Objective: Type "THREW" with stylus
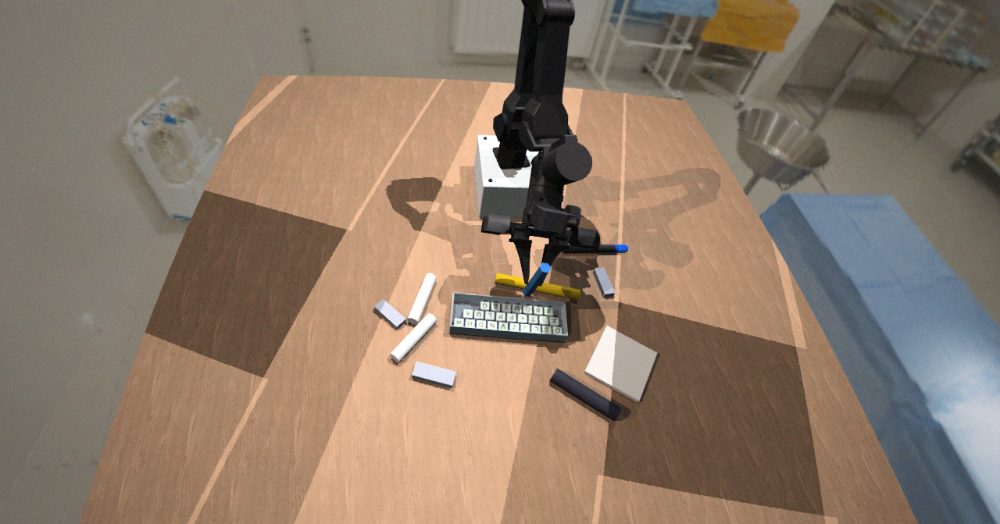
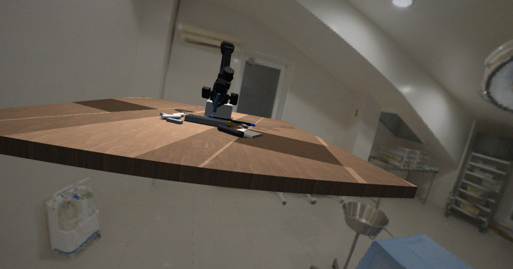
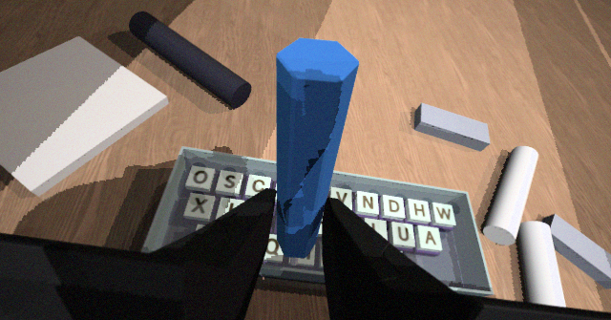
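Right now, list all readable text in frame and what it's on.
All of it is on the keyboard keycaps, wrist view; the blue stylus in the shut hand hides the middle keys.
"O" "S" "C", then "V" "N" "D" "H" "W": far row.
"X", then "U" "A": middle row, one key before them half hidden.
"Q": near row, partly covered.
Top view: keycap letters too small to read.
Nothing readable elsewhere.
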You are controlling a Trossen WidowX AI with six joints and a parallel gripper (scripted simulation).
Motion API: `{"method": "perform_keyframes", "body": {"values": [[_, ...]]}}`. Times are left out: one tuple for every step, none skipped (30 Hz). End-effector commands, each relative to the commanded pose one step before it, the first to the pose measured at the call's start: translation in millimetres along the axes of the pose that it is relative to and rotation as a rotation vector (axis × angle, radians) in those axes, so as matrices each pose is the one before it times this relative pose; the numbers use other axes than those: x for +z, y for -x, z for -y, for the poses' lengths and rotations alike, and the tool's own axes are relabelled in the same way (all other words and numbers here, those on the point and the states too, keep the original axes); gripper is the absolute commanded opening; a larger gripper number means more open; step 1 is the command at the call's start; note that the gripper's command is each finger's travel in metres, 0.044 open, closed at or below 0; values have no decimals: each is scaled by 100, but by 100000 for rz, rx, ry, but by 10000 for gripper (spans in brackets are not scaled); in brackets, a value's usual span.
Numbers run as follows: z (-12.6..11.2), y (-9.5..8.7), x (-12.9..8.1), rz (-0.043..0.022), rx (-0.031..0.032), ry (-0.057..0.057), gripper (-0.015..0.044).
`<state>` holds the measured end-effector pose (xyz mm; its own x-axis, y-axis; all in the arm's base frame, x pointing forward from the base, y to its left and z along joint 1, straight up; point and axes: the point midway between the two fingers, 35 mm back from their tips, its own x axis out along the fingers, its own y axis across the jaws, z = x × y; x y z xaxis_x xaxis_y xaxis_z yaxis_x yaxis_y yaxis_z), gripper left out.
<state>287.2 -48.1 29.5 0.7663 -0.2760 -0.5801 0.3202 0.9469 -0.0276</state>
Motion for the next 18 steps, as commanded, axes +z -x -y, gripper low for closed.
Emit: {"method": "perform_keyframes", "body": {"values": [[-1130, 356, 3146, 10644, 3834, -2284, 0], [0, 0, 0, 0, 0, 0, 0], [0, 0, 0, 0, 0, 0, 0], [-6, -23, -31, -1, 0, 0, 0], [-11, -43, -59, -2, 0, -1, 0], [-16, -62, -88, -3, 1, -1, 0], [-21, -82, -119, -4, 1, -1, 0], [-26, -102, -152, -5, 1, -2, 0], [-28, -109, -170, -6, 1, -2, 0], [-28, -111, -181, -6, 1, -1, 0], [-27, -109, -185, -7, 1, -1, 0], [-26, -106, -187, -7, 1, -1, 0], [-25, -102, -189, -8, 0, -1, 0], [-24, -97, -190, -8, 0, -1, 0], [-22, -93, -191, -8, 0, -1, 0], [-21, -89, -192, -9, 0, 0, 0], [-20, -85, -192, -9, 0, 0, 0], [-18, -81, -193, -9, 0, 0, 0]]}}
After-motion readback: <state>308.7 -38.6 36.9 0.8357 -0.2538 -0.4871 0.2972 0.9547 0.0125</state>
